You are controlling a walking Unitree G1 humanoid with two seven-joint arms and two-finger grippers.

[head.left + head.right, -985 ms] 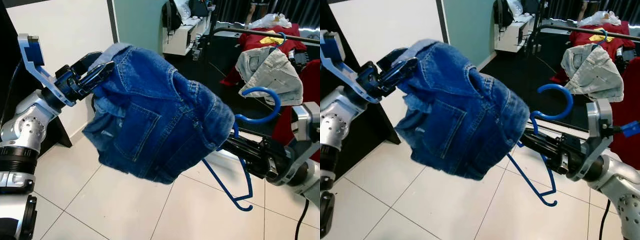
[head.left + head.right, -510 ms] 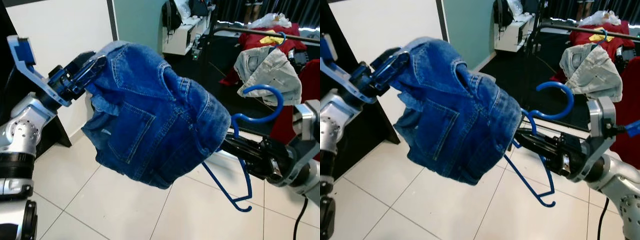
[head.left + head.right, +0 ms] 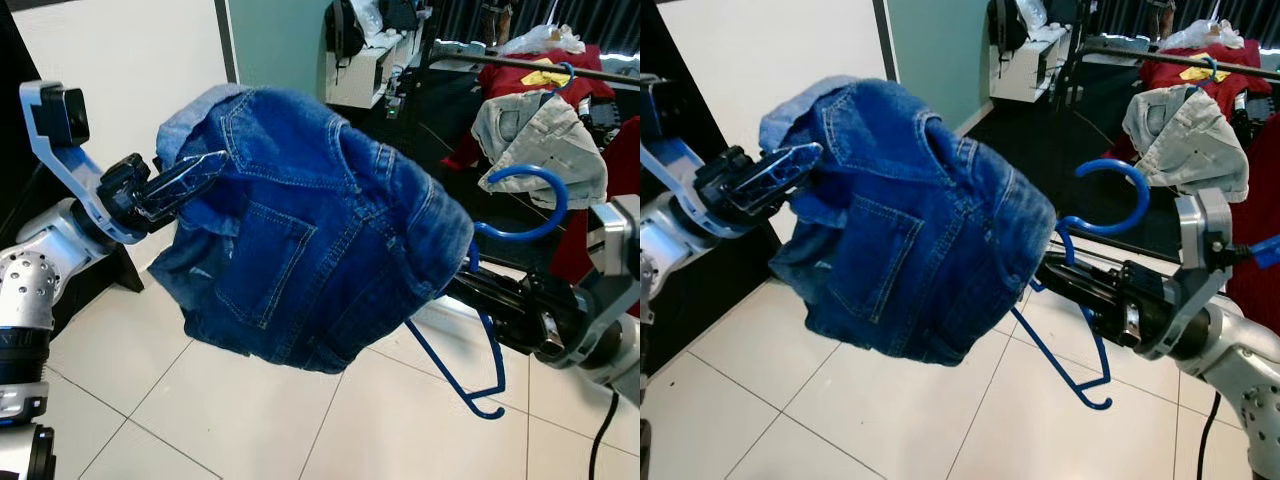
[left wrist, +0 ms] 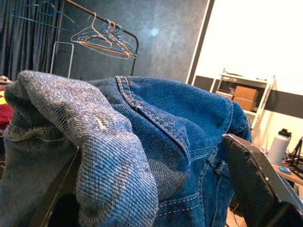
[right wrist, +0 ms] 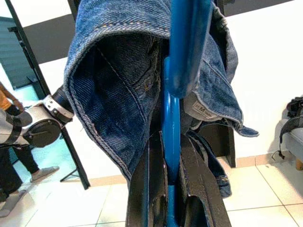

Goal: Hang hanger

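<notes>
A pair of blue denim shorts (image 3: pixel 300 230) hangs in the air on a blue plastic hanger (image 3: pixel 528 205), whose hook sticks out to the right. My right gripper (image 3: pixel 1060 275) is shut on the hanger's neck just below the hook; the right wrist view shows the hanger (image 5: pixel 182 42) clamped between the fingers (image 5: pixel 142 189). My left gripper (image 3: pixel 205 170) is at the left end of the shorts. In the left wrist view its fingers (image 4: pixel 251 175) stand wide apart, with a fold of denim (image 4: pixel 118 156) lying between them. The hanger's left arm is hidden inside the shorts.
Behind, at the right, a dark clothes rail (image 3: pixel 520 66) carries a grey garment (image 3: pixel 545 140) and red clothes (image 3: pixel 515 85). A black cabinet (image 3: pixel 20 190) and a white wall stand to the left. A person (image 5: pixel 12 142) stands beyond the shorts. Tiled floor (image 3: pixel 250 420) lies below.
My left gripper has shifted a little, and the shorts hang much as before. The right gripper and hanger have hardly moved.
</notes>
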